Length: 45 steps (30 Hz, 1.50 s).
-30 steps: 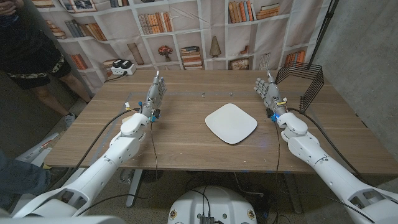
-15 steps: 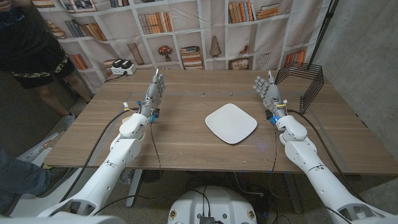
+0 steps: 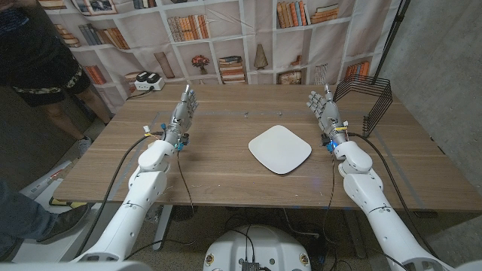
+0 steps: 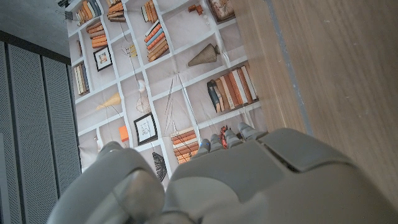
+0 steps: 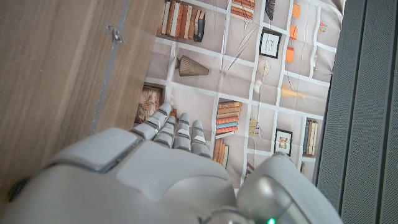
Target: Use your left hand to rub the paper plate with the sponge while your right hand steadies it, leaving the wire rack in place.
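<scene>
A white, rounded-square paper plate [image 3: 279, 149] lies on the wooden table [image 3: 218, 165], a little right of the middle. My left hand [image 3: 183, 113] is held level at the table's left, well away from the plate, fingers stretched out and holding nothing. My right hand [image 3: 322, 111] is held the same way just beyond the plate's right corner, not touching it and also holding nothing. The black wire rack [image 3: 369, 102] stands at the back right, next to my right hand. In the left wrist view the back of my left hand [image 4: 236, 180] shows against the bookshelf-print backdrop and bare wood, as does my right hand [image 5: 143, 174] in the right wrist view.
A bookshelf-print backdrop [image 3: 226, 38] hangs behind the table's far edge. A white power strip [image 3: 149, 81] sits at the back left corner. A person in dark clothes [image 3: 38, 53] stands off the table's left side. Cables trail along both forearms.
Both forearms have swung inward at the elbows, while the hands have stayed almost where they were. The left hand has shifted slightly left. The plate and rack have not moved.
</scene>
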Each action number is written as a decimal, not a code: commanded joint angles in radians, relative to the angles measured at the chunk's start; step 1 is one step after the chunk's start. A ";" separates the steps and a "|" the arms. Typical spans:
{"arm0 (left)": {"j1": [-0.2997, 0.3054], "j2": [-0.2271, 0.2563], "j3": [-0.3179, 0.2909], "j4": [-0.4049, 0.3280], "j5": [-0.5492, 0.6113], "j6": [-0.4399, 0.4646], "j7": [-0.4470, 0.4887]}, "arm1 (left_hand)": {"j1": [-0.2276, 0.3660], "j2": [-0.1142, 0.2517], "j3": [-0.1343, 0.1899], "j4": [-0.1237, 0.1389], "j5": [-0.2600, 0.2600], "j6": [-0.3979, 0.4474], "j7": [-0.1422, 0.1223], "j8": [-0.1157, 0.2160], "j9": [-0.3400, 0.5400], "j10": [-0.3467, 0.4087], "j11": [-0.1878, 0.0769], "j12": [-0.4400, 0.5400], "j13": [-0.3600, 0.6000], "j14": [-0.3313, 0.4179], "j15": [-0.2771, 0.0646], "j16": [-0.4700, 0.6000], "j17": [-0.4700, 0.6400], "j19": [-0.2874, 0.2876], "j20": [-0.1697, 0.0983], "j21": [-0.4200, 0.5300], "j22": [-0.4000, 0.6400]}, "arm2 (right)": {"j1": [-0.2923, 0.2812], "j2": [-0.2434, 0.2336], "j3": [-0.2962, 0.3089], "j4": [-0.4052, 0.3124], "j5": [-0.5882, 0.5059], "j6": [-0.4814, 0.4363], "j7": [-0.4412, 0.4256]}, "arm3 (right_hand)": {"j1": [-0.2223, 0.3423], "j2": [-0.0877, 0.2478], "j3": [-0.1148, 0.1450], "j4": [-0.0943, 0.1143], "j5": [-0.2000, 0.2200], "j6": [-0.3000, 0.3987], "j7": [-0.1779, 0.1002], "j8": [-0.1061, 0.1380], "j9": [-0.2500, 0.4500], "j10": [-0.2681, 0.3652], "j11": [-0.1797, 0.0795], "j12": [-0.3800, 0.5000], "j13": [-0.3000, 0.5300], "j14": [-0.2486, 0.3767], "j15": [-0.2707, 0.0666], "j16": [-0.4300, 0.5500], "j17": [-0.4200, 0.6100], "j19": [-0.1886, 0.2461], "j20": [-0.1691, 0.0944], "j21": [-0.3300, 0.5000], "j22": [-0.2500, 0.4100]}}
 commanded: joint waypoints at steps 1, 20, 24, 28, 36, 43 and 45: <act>0.058 -0.022 -0.055 -0.047 0.064 -0.035 -0.003 | 0.017 0.004 -0.001 -0.008 0.003 0.004 0.004 0.007 0.004 0.009 -0.002 0.006 0.001 -0.005 0.001 0.005 0.002 -0.028 -0.020 -0.001 0.003 | -0.022 0.027 0.029 -0.035 -0.045 -0.014 0.015 | 0.002 -0.002 -0.003 -0.001 0.005 0.015 -0.001 0.006 0.002 0.009 0.000 0.004 0.003 0.005 0.004 0.003 0.003 0.008 -0.020 -0.004 0.003; 0.139 -0.012 -0.107 -0.089 0.147 -0.182 0.077 | 0.117 0.017 0.001 -0.056 -0.015 0.148 -0.010 0.024 0.005 0.189 -0.023 0.033 0.000 0.169 -0.035 0.021 0.000 0.106 -0.035 0.006 0.002 | -0.033 0.051 0.036 -0.043 -0.046 0.010 0.037 | 0.014 0.009 0.000 -0.009 0.007 0.035 -0.007 0.011 0.002 0.029 -0.005 0.008 0.003 0.027 -0.005 0.006 0.002 0.031 -0.022 -0.010 0.003; 0.165 -0.009 -0.118 -0.122 0.217 -0.185 0.154 | 0.122 0.018 0.001 -0.058 -0.016 0.154 -0.016 0.024 0.005 0.191 -0.029 0.031 0.000 0.170 -0.034 0.019 0.000 0.109 -0.033 0.004 0.002 | -0.035 0.057 0.036 -0.051 -0.050 -0.004 0.023 | 0.017 0.011 0.001 -0.010 0.007 0.035 -0.009 0.011 0.002 0.024 -0.005 0.005 0.003 0.026 -0.004 0.005 0.002 0.032 -0.022 -0.012 0.003; 0.191 0.004 -0.123 -0.161 0.290 -0.171 0.222 | 0.127 0.020 0.002 -0.060 -0.017 0.159 -0.019 0.024 0.005 0.187 -0.026 0.027 0.000 0.166 -0.033 0.014 0.000 0.109 -0.031 0.002 0.002 | -0.038 0.054 0.036 -0.056 -0.047 -0.016 0.027 | 0.019 0.013 0.001 -0.012 0.007 0.036 -0.010 0.011 0.002 0.023 -0.004 0.004 0.003 0.026 -0.004 0.004 0.002 0.032 -0.023 -0.013 0.003; 0.207 0.038 -0.132 -0.171 0.325 -0.177 0.254 | 0.150 0.028 0.007 -0.070 -0.019 0.177 -0.022 0.025 0.006 0.201 -0.030 0.024 0.000 0.182 -0.034 0.013 0.000 0.130 -0.019 0.004 0.003 | -0.049 0.056 0.039 -0.071 -0.059 -0.016 0.009 | 0.023 0.016 0.002 -0.015 0.007 0.031 -0.012 0.008 0.003 0.026 -0.005 0.004 0.003 0.035 -0.003 0.006 0.002 0.043 -0.026 -0.014 0.003; 0.254 0.066 -0.146 -0.241 0.417 -0.124 0.317 | 0.182 0.033 0.012 -0.085 -0.025 0.222 -0.018 0.032 0.006 0.240 -0.029 0.027 0.000 0.222 -0.039 0.016 0.001 0.163 -0.014 0.007 0.004 | -0.053 0.055 0.039 -0.094 -0.051 -0.034 0.009 | 0.026 0.017 0.002 -0.016 0.007 0.034 -0.011 0.008 0.003 0.028 -0.003 0.004 0.003 0.038 -0.001 0.005 0.002 0.045 -0.025 -0.016 0.004; 0.277 0.076 -0.150 -0.277 0.474 -0.094 0.352 | 0.192 0.034 0.012 -0.090 -0.027 0.236 -0.019 0.033 0.007 0.257 -0.030 0.029 0.000 0.241 -0.041 0.019 0.001 0.179 -0.011 0.009 0.005 | -0.056 0.048 0.036 -0.110 -0.063 -0.045 0.003 | 0.026 0.017 0.002 -0.017 0.007 0.034 -0.012 0.008 0.003 0.029 -0.004 0.004 0.003 0.038 -0.001 0.005 0.002 0.045 -0.025 -0.017 0.004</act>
